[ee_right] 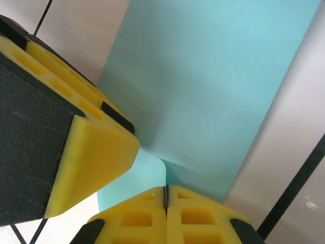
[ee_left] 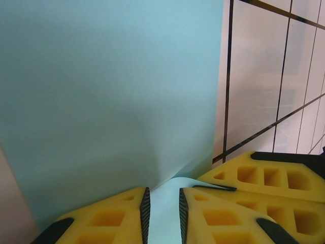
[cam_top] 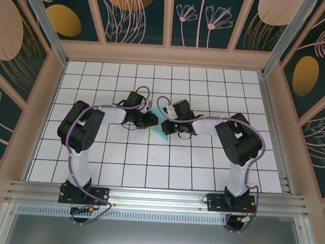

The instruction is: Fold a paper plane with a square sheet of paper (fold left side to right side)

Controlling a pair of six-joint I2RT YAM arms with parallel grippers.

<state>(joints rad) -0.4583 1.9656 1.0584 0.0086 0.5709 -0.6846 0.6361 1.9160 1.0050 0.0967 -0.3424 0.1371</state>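
The square sheet of paper (cam_top: 160, 131), light turquoise, lies on the white gridded table between the two grippers at mid-table. In the left wrist view the sheet (ee_left: 111, 91) spreads ahead, and one edge of it curls up by the fingers. My left gripper (ee_left: 164, 195) stands over it with its jaws a little apart and paper showing in the gap. My right gripper (ee_right: 166, 190) is shut on a raised edge of the sheet (ee_right: 213, 86), which runs into the seam of its yellow fingers. The two grippers (cam_top: 150, 120) (cam_top: 167, 125) nearly touch.
The white tabletop (cam_top: 204, 164) has black grid lines and is walled by patterned panels (cam_top: 136, 14) on three sides. An aluminium rail (cam_top: 157, 198) runs along the near edge at the arm bases. The right gripper's yellow fingers (ee_left: 269, 178) crowd the left wrist view.
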